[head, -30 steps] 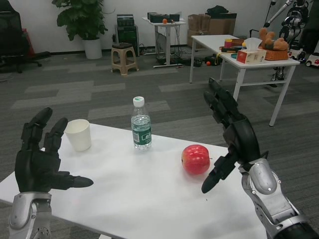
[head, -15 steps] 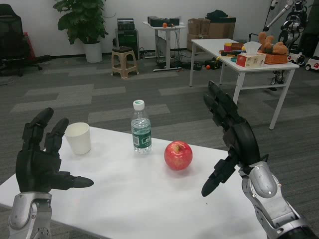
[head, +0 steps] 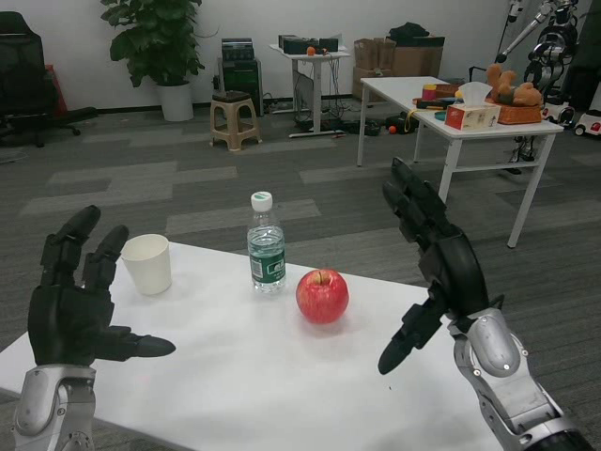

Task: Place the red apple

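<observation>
Open right hand [head: 434, 258] above white table [head: 282, 376], carpeted room.

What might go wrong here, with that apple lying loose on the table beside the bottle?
1. The apple lies free on the table, held by neither hand, so it may roll.
2. The bottle stands close beside it; a nudge might topple it.
3. The right hand is open above the table edge; a reach might clip the apple.

No text is showing clearly enough to read. The water bottle [head: 266, 247] is carrying a green label, but its print is too small to make out.
</observation>
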Tool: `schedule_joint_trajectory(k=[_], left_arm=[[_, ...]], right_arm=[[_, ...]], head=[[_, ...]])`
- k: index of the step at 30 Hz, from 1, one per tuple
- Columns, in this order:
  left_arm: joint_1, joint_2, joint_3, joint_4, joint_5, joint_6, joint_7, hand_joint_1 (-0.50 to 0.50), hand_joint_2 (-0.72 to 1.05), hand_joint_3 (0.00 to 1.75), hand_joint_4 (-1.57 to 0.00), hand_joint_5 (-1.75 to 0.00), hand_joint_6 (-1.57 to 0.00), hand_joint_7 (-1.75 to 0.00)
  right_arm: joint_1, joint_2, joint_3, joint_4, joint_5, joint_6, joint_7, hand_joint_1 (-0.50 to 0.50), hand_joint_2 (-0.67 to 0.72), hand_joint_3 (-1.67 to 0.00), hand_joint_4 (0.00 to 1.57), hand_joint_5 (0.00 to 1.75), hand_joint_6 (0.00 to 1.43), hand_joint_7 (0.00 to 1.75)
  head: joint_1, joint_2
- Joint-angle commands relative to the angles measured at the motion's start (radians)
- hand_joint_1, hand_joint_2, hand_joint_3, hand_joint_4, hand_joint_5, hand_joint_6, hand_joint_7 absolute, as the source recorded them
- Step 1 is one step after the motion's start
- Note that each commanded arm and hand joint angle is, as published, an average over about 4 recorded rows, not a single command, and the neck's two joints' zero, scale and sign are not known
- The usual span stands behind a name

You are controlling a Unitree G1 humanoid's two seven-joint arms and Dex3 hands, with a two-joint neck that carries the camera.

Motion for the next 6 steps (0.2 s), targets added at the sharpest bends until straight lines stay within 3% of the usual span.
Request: schedule_joint_trajectory(k=[1,6], left_arm=[[-0.016,0.014,-0.001,0.004,-0.001,-0.005,-0.005,-0.43,-0.10,0.00,0.00,-0.62,0.00,-0.70],[-0.015,0.015,-0.001,0.003,-0.001,-0.005,-0.005,-0.43,-0.10,0.00,0.00,-0.62,0.00,-0.70]], right_arm=[[-0.023,0.010,0.002,0.003,0.001,0.002,-0.006,-0.46,0.41,0.00,0.00,0.00,0.00,0.00],[-0.023,0.011,0.003,0.002,0.001,0.002,-0.006,-0.46,0.41,0.00,0.00,0.00,0.00,0.00]], head=[[-0.001,0.001],[-0.001,0.002]])
